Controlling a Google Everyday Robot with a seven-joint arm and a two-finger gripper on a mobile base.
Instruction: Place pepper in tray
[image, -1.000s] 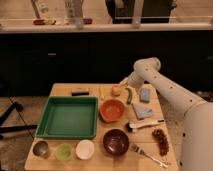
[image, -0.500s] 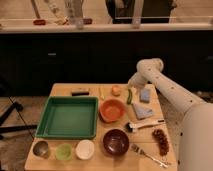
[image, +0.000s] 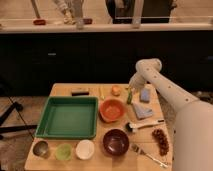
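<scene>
The pepper (image: 129, 97) is a small green upright piece on the wooden table, between the orange bowl (image: 112, 109) and the blue sponge (image: 145, 95). My gripper (image: 131, 88) hangs right over the pepper's top, at the end of the white arm that reaches in from the right. The green tray (image: 46, 120) lies empty on the table's left side, well to the left of the gripper.
A small orange fruit (image: 116, 90), a thin yellowish piece and a black bar (image: 80, 91) lie at the back. A dark bowl (image: 116, 141), three small cups (image: 63, 151), a fork (image: 147, 154), a brush (image: 143, 125) and a folded cloth (image: 141, 111) fill the front and right.
The gripper has moved slightly right and down, closer onto the pepper. The pepper and the other things have not moved.
</scene>
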